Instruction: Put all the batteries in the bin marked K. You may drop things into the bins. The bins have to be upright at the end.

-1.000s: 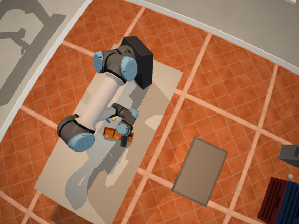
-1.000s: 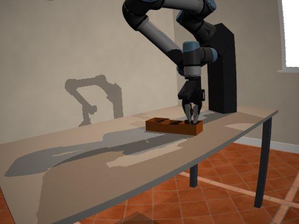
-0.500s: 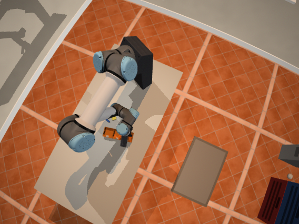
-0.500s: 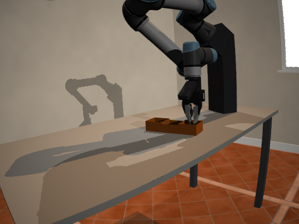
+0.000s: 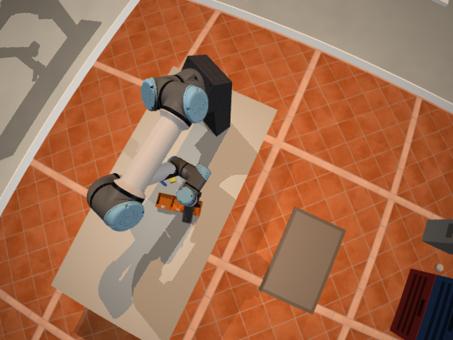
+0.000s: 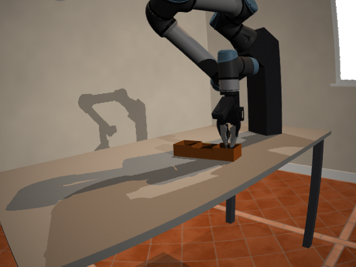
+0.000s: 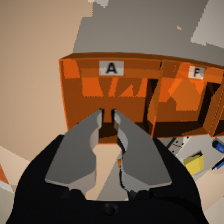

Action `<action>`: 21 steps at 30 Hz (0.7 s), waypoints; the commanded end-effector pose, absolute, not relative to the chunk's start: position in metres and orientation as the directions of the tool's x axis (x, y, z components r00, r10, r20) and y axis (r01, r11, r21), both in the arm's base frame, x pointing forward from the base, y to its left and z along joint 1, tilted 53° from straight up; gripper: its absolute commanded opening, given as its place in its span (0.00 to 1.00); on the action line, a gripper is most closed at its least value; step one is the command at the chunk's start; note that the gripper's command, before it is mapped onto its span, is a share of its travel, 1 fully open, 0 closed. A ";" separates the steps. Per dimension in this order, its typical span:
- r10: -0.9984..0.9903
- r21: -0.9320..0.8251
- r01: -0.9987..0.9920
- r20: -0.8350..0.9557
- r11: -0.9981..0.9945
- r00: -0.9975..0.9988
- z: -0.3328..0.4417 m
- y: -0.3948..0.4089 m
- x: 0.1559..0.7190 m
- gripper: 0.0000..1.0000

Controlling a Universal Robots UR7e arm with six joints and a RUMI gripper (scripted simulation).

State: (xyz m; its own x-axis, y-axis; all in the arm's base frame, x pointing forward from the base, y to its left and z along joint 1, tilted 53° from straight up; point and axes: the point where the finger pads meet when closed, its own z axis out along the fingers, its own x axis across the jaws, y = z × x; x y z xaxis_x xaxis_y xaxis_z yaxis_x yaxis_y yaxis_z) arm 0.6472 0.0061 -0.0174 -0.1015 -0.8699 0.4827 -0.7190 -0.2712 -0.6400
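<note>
The gripper [image 5: 188, 211] [image 6: 229, 146] [image 7: 107, 110] has its metal fingertips nearly together, nothing between them, low over box A [image 5: 198, 209] [image 6: 227, 153] [image 7: 64, 95]. Thin-walled orange box F [image 5: 178, 204] [image 6: 202, 152] [image 7: 182, 62] adjoins it. Behind, small blue cylinders [image 5: 163, 183] [image 7: 218, 145], possibly batteries, lie beside a yellow block [image 5: 172, 179] [image 7: 194, 164]. K's label is unreadable. Smooth tabletop [image 5: 92, 275] [image 6: 141, 213] [image 7: 30, 50] extends widely beyond the boxes' front.

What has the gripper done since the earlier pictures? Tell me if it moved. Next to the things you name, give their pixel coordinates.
No, no visible shift: in the exterior view the gripper [image 6: 228, 146] [image 7: 107, 110] stays over the right-end orange bin [image 6: 226, 153] [image 7: 82, 100].
</note>
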 end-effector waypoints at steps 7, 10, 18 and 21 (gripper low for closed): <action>-0.870 -0.641 -0.718 0.483 -0.272 -0.101 -0.017 0.006 0.647 0.04; -0.870 -0.641 -0.718 0.483 -0.272 -0.101 -0.017 0.006 0.647 0.04; -0.870 -0.641 -0.718 0.483 -0.272 -0.101 -0.015 0.008 0.645 0.04; -0.870 -0.641 -0.718 0.483 -0.272 -0.101 -0.012 0.010 0.642 0.04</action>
State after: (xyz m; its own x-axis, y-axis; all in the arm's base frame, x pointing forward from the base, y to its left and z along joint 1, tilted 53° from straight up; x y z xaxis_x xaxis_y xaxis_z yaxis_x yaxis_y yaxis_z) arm 0.6454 0.0072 -0.0158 -0.1015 -0.8699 0.4827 -0.7190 -0.2712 -0.6400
